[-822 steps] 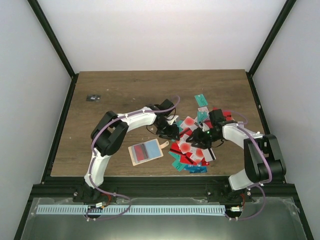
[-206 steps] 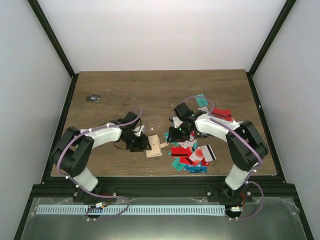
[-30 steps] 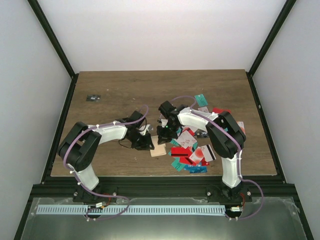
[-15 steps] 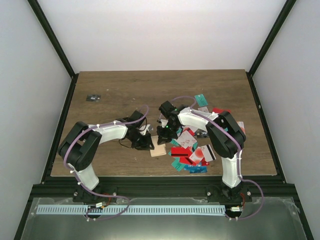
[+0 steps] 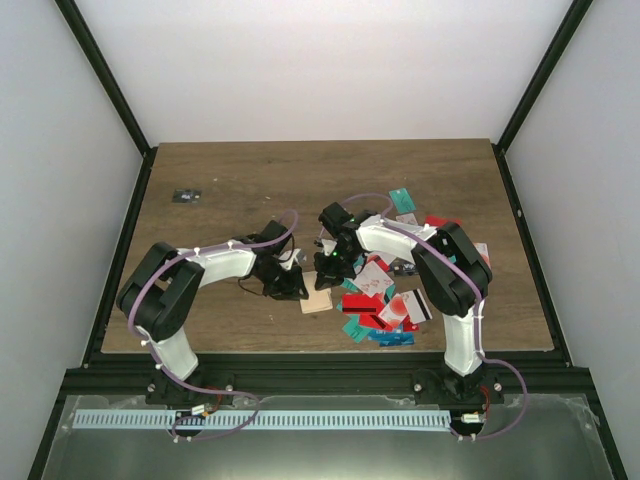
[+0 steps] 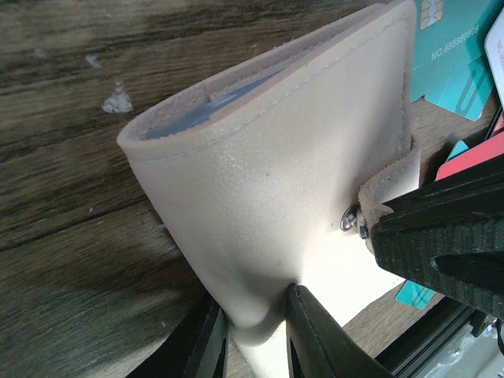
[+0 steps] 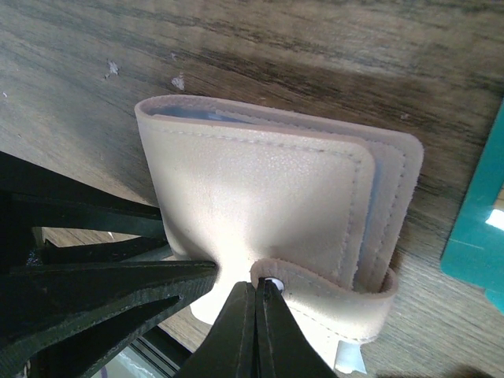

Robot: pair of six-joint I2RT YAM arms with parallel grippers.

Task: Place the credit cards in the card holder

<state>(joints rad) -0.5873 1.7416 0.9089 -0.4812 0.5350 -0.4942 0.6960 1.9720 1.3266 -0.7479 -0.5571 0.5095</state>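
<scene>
Beside a teal credit card (image 6: 453, 67) printed "NO.888…", left tool (image 6: 253, 335) and right tool (image 7: 256, 303) clench the card holder (image 6: 268, 157).

A brown wood-grain tabletop (image 5: 230, 170) sat between pale walls (image 5: 320, 70) and black corner posts (image 5: 103, 75). A tiny dark flat object (image 5: 186, 196) lay toward ten o'clock, near the left edge. Small white specks (image 6: 116, 101) dotted the wood.

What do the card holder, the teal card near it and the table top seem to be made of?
The card holder: probably leather or imitation leather, matte beige; fine grain and stitched edges show. The teal card: likely plastic, smooth, with printed digits and a chip. The table: wood or wood-look laminate, dark brown with grain lines.
</scene>
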